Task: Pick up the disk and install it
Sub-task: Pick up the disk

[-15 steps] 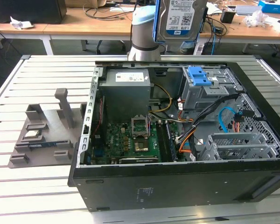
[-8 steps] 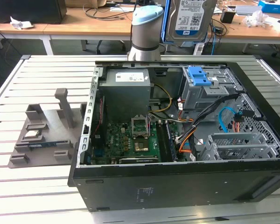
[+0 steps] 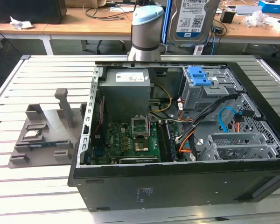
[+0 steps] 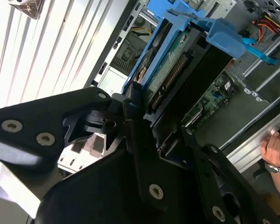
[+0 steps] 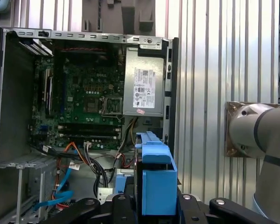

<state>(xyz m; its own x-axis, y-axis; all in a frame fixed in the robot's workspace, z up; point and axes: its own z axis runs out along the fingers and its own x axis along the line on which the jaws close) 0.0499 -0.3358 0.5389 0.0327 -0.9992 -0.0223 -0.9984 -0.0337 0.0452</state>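
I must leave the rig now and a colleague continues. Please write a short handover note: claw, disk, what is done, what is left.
Claw: shut on the disk, at its blue bracket.
Disk: held in the air over the open computer case, not touching it.
Done: pick-up.
Left: the disk is not yet installed in the case.
A person's hand shows in the second wrist view.

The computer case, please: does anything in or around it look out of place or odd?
Nothing looks damaged or spilled. One oddity: in the second wrist view a person's hand is close to the open computer case while the gripper holds the disk clear of it.
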